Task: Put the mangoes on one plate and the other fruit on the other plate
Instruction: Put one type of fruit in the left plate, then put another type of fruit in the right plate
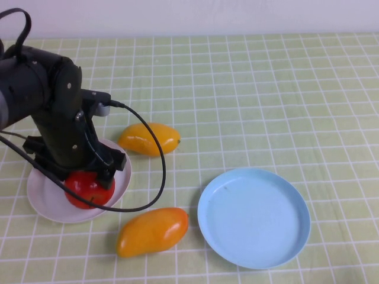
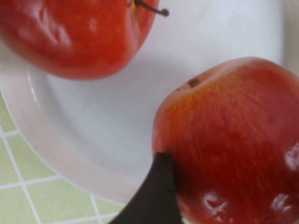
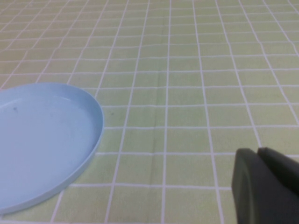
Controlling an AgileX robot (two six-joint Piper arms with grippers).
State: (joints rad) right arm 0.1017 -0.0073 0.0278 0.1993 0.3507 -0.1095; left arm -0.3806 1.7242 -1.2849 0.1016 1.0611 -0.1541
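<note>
Two red apples lie over the white plate (image 1: 47, 198) at the near left. My left gripper (image 1: 90, 176) hangs over that plate, open wide around one apple (image 1: 89, 190), which rests on the plate. In the left wrist view one black finger (image 2: 156, 196) lies against that apple (image 2: 233, 135), and the second apple (image 2: 74, 32) sits beside it on the white plate (image 2: 93, 135). One mango (image 1: 148, 139) lies behind the white plate and another mango (image 1: 153, 231) in front of it. The blue plate (image 1: 253, 216) holds nothing. My right gripper (image 3: 257, 151) is shut above the cloth, beside the blue plate (image 3: 42, 140).
A green checked cloth (image 1: 266, 89) covers the table. The left arm's black cable (image 1: 159, 148) loops over the far mango and down past the white plate. The left arm hides the second apple in the high view.
</note>
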